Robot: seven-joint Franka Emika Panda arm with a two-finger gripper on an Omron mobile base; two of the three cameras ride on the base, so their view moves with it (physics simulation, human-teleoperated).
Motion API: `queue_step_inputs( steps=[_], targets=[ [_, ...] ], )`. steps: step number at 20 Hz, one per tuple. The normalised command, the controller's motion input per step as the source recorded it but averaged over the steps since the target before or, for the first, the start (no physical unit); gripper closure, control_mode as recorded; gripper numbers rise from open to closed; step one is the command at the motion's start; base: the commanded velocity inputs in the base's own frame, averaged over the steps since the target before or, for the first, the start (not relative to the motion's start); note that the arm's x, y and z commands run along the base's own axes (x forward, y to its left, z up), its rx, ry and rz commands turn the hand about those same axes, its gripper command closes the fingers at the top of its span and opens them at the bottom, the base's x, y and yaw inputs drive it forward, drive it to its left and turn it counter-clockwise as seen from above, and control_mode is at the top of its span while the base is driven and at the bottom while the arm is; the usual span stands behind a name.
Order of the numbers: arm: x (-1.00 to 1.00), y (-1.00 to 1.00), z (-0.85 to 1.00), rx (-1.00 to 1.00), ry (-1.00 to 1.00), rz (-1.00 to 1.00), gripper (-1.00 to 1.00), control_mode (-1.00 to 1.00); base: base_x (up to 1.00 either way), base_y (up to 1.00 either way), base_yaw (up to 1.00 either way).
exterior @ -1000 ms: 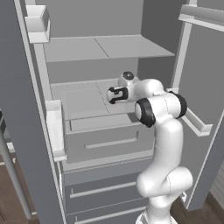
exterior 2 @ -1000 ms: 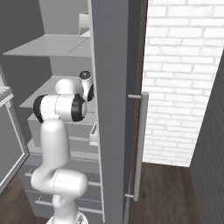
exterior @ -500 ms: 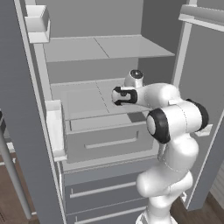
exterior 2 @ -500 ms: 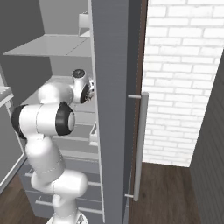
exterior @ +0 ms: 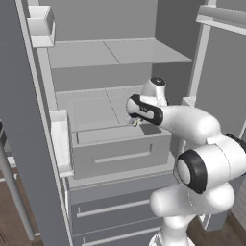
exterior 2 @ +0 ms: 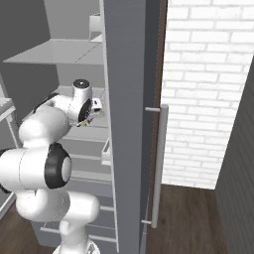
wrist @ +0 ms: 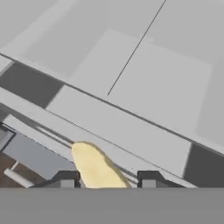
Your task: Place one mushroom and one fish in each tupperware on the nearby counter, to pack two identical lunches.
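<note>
Mushroom first: I've got a small tan-yellow thing pinched between my fingertips, and by its colour I take it for one of the mushrooms, though its shape is hard to read this close; in the hand view it rises from between the two dark tips and leans up and to the left; my gripper is clenched on it, jaws narrowed but not fully together; from the left base view the yellow speck sits just under my wrist, over the front edge of the pulled-out drawer in the open fridge; the right base view shows the same tan fleck at my gripper, close beside the fridge's tall grey side panel; so I judge this to be the carry step, item lifted and clear of the shelf; next I'd need to draw my arm back out of the fridge without clipping that panel, turn toward the counter and find a tupperware to drop it in; no fish yet, I reckon.
</note>
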Motion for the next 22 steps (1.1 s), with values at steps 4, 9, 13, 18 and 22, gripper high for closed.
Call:
queue_step_inputs(
  steps=[4,9,13,18,22],
  targets=[
    [-1.00,0.25,0.99,-0.09,0.26,0.14,1.00,-1.00,0.00,0.00,0.00],
    [-1.00,0.04,0.58,-0.22,0.05,0.12,1.00,-1.00,0.00,0.00,0.00],
    [-1.00,0.00,0.11,0.04,-0.01,0.04,1.00,-1.00,0.00,0.00,0.00],
    [-1.00,-0.18,0.20,0.20,0.00,-0.01,1.00,-1.00,0.00,0.00,0.00],
    [-1.00,-0.14,0.16,0.14,-0.06,-0.13,1.00,-1.00,0.00,0.00,0.00]
  ],
)
